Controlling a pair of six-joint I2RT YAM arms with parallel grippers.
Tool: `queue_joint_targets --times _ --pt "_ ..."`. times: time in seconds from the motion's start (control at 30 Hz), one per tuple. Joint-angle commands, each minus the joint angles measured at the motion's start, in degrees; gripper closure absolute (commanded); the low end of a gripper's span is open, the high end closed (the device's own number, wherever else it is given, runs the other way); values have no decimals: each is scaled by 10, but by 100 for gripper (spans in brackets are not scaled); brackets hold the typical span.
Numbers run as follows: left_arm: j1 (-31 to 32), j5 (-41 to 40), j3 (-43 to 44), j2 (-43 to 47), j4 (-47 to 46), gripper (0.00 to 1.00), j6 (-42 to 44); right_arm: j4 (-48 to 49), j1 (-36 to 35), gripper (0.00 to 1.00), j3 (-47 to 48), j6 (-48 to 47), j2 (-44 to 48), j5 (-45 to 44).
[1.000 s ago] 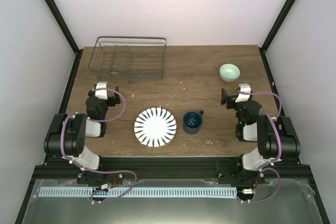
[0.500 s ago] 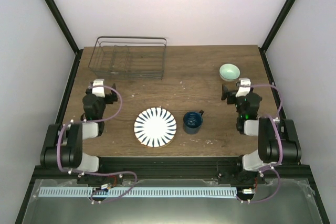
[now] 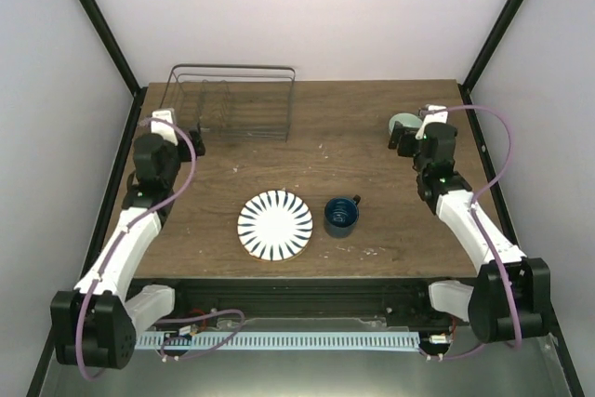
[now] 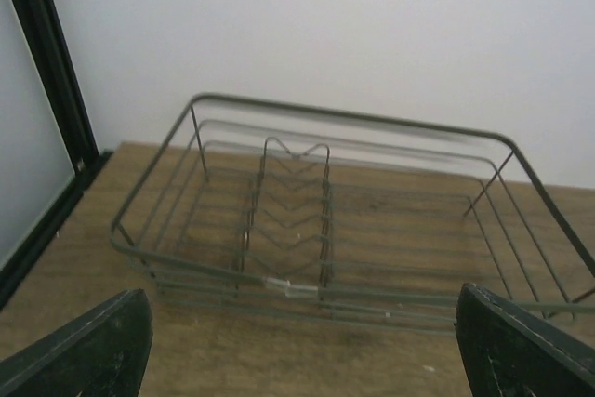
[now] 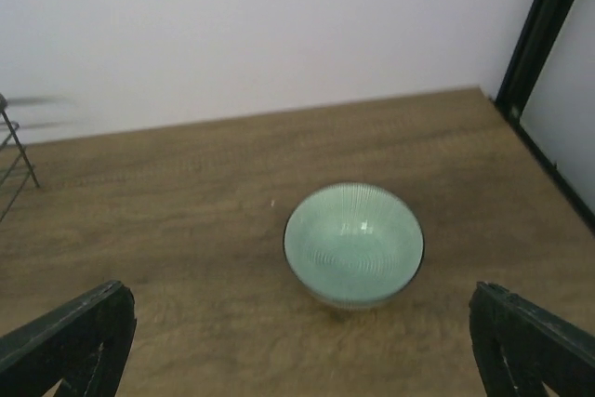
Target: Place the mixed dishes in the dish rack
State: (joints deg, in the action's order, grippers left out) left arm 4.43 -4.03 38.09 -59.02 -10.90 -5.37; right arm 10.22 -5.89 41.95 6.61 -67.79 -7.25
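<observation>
The bowl [image 5: 353,244] was found on the table [image 5: 186,230] straight ahead of the spread right jaws, centred between them; the left jaws, likewise spread, were faced toward the rack [image 4: 279,283].

— Where do your cameras sit?
— One hangs high behind me, facing down on the whole table [image 3: 372,151]. My left wrist one looks forward and somewhat down, close to the dish rack [image 4: 297,230]; my right wrist one tilts down, near the mint-green bowl [image 5: 353,244].
— What do they share?
— The high one sees both, small.
</observation>
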Motion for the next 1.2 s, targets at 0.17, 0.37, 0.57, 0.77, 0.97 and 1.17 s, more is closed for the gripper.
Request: queue_joint_targets --times 0.17,0.37,0.57,0.77,0.97,1.17 --pt "4 -17 270 -183 291 8 -32 -327 -96 0 80 111 42 -84" --pt "5 -9 473 -351 401 1 -7 -393 -113 0 90 112 99 -93" --pt "4 -36 592 -472 460 0 -1 -412 -113 0 86 106 137 -97" --pt "-1 -39 661 -563 466 0 1 -423 -113 0 85 110 140 -92" --pt "-20 -11 735 -638 471 0 5 -438 -113 0 86 115 157 -85" --pt "-30 7 790 -684 499 0 22 -444 -113 0 94 115 156 -84"
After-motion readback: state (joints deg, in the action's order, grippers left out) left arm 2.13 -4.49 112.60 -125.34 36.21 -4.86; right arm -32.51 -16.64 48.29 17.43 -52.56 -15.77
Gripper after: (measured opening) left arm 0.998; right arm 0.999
